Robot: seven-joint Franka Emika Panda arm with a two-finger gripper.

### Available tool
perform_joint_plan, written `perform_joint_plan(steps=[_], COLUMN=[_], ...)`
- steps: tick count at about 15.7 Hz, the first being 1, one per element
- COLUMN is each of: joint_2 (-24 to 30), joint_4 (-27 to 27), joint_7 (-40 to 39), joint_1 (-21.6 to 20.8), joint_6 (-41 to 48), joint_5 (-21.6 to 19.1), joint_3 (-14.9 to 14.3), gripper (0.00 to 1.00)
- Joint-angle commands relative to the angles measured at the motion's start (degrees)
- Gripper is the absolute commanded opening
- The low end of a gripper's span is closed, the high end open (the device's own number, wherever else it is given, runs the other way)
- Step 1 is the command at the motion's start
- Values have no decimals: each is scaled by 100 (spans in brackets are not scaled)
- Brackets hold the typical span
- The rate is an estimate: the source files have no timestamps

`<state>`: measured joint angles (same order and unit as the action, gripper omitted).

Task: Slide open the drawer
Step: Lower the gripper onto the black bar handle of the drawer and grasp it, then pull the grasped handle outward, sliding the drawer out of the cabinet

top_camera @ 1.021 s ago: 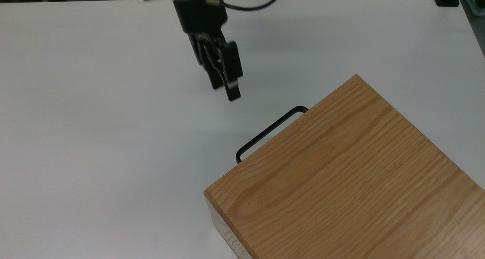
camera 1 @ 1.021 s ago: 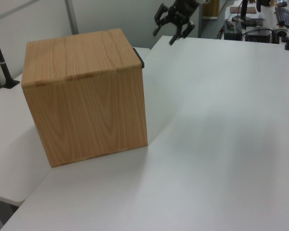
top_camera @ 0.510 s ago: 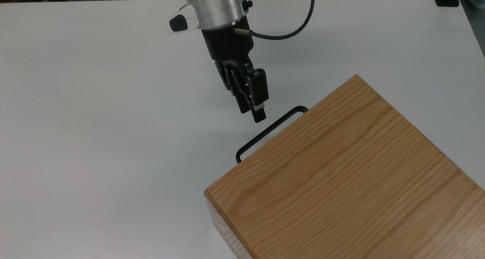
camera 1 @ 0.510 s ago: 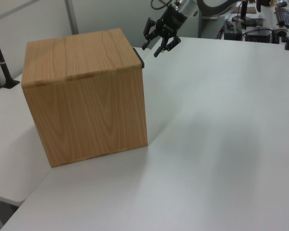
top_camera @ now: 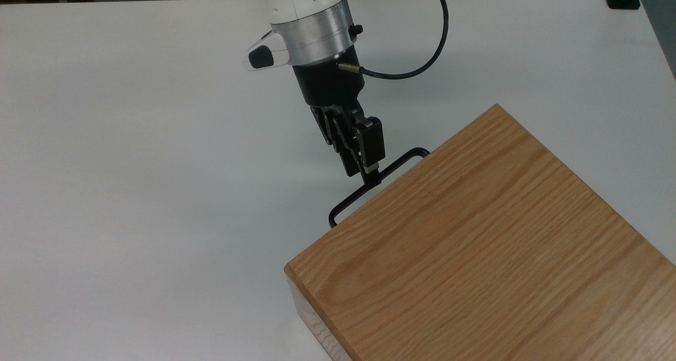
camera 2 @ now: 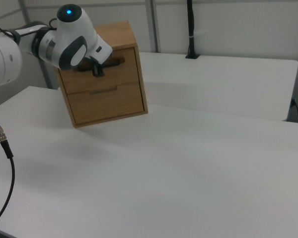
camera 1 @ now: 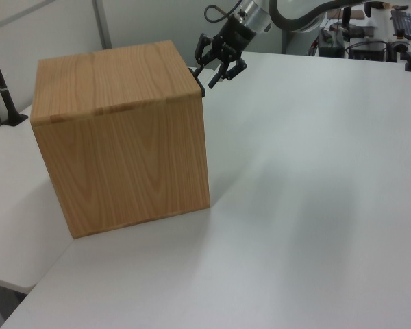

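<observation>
Two drawer fronts, one box, one handle in reach: the upper drawer (camera 2: 105,69) sits closed in the box (top_camera: 475,245) on the bench (top_camera: 132,192). End effector (top_camera: 369,173) is spread at the handle (top_camera: 354,195), not yet pinching; closing off-centre could slip off or drag the box.

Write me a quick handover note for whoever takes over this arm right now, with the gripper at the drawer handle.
Gripper: at the top drawer's handle, fingertips reaching the bar in the top view. It has not yet closed on the bar.
Drawer: upper of two fronts in the wooden box, flush with the casing in the right view, not slid out.
Done: approach to the handle.
Left: confirm the grip on the bar, then pull the drawer straight out, away from the box front.
</observation>
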<state>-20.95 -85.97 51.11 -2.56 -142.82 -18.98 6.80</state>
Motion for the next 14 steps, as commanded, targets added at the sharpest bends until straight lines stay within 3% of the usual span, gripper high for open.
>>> perform_joint_plan(steps=[1,3,8,11,14], joint_2=[-146,-164,-226,-226,-165], joint_4=[98,134,134,125,81], joint_7=[48,30,-5,-5,-119], joint_1=[-34,-34,-43,-43,-16], joint_6=[-114,-114,-123,-114,-106], joint_5=[-106,-97,-36,105,123], joint_3=[41,49,58,67,67], gripper=[36,28,22,11,9])
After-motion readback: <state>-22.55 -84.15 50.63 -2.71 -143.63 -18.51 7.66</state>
